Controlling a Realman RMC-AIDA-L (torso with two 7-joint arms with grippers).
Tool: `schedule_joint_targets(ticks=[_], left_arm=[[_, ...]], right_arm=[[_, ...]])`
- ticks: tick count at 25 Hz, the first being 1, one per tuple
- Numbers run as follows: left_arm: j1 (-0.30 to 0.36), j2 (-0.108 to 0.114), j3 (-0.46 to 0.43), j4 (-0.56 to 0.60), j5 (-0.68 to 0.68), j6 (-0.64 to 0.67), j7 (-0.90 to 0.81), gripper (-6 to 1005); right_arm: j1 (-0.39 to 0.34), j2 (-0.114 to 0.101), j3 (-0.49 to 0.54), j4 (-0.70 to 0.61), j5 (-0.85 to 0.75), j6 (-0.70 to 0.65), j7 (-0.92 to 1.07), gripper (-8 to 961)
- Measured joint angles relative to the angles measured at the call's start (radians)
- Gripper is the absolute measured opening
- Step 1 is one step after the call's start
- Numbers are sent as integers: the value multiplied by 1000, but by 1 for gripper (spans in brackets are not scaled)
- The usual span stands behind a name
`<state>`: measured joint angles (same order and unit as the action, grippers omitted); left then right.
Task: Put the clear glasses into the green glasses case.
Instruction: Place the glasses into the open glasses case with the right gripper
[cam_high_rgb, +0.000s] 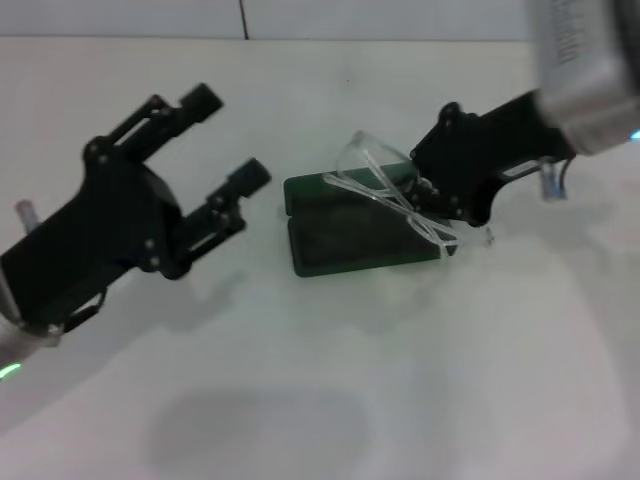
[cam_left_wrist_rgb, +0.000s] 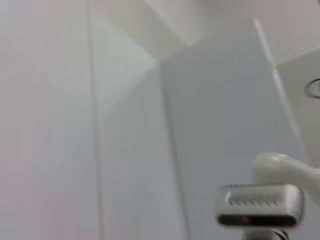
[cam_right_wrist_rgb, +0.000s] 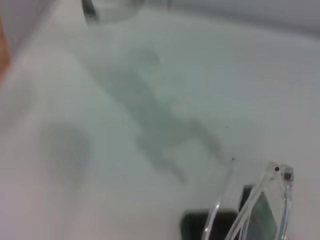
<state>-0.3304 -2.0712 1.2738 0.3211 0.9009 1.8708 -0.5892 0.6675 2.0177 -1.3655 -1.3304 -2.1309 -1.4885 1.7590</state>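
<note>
Black linkage claws (cam_high_rgb: 225, 135) on black wrists; the right forearm (cam_high_rgb: 585, 75) is white.

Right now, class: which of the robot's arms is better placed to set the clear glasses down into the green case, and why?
The right. The right gripper already holds the clear glasses over the open green glasses case; the left gripper hangs open and empty beside it.

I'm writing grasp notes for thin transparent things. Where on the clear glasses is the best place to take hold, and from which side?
Probably at the hinge end, where the right end effector grips the clear glasses now, coming from the robot's right. The lens curves and the arms are thin, so that corner looks the firmest part. The glasses sit tilted over the open green case. The left end effector waits open beside it.
</note>
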Motion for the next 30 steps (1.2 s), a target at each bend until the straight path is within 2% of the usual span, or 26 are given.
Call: schedule_joint_targets(ticks=[4,8,13,16,24,30], left_arm=[[16,-3,-29,-2,2,-5,-2,690],[21,-3,-32,-4,0,-10,-2,689],[25,2,-34,-4,-2,-10,-1,689],[23,3,-34,-4,-2,-12,-1,688],[18,5,-34,-4,-2,-20,-3,687],[20,5,-42,-4,-2,-20,-4,687]], right_arm=[[59,5,-175,0,-197,108,98,140],[69,7,-354,-1,-353,215,194,142],[60,10,-522,-14,-465,311,267,145],[53,10,-567,-35,-514,340,306,146],[39,10,-580,-76,-536,367,310,150],[20,10,-632,-81,-573,439,307,154]])
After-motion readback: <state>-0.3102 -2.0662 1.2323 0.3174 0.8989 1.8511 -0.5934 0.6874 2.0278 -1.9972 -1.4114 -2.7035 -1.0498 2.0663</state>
